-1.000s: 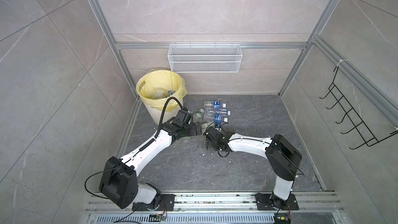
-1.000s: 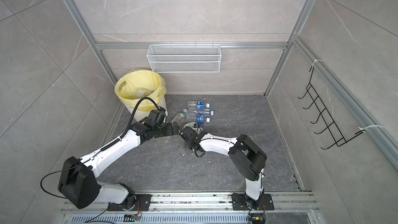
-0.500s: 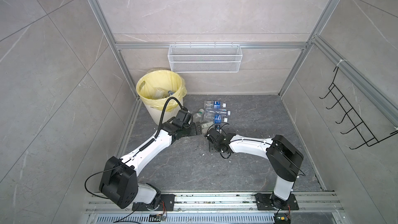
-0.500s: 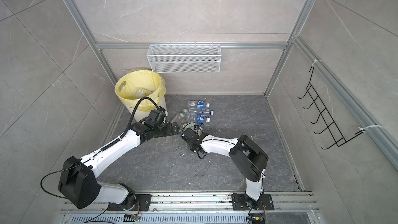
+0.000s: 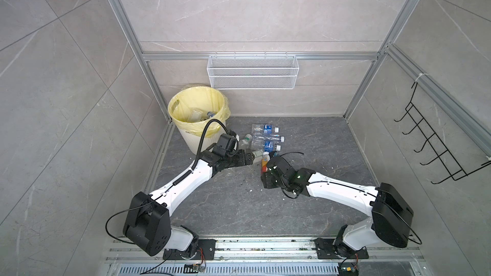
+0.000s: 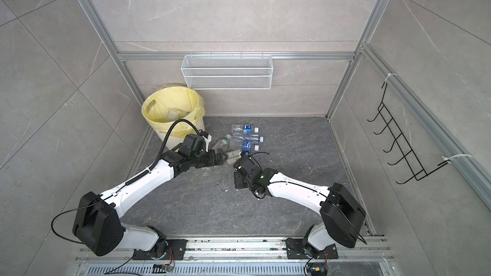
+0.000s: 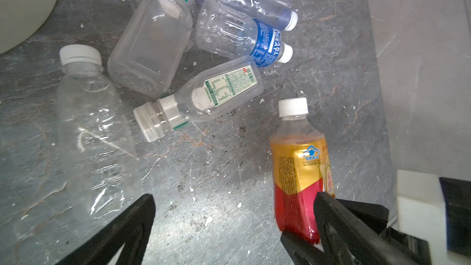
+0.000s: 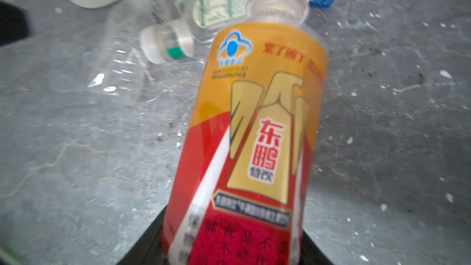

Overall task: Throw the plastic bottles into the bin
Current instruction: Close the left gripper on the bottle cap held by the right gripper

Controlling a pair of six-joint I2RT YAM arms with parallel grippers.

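An orange-red labelled plastic bottle (image 8: 254,123) with a white cap stands tilted off the grey floor, and my right gripper (image 8: 232,235) is shut on its lower body. In both top views this bottle (image 5: 264,164) (image 6: 245,156) sits in the middle of the floor. My left gripper (image 7: 234,215) is open and empty just left of it, with one finger (image 7: 331,215) close beside the bottle (image 7: 300,169). Several clear bottles (image 7: 150,42) (image 7: 216,93) (image 7: 91,133) (image 7: 244,34) lie on the floor beyond. The bin (image 5: 172,104) (image 6: 148,107), with a yellow bag, stands at the back left and holds bottles.
A white wire mesh basket (image 5: 252,75) hangs on the back wall above the floor. A black wire hook rack (image 5: 435,142) is on the right wall. Aluminium frame rails edge the floor. White specks are scattered over the floor.
My right gripper's jaws have closed in on the orange-red labelled bottle. The left arm has stayed where it was, still open.
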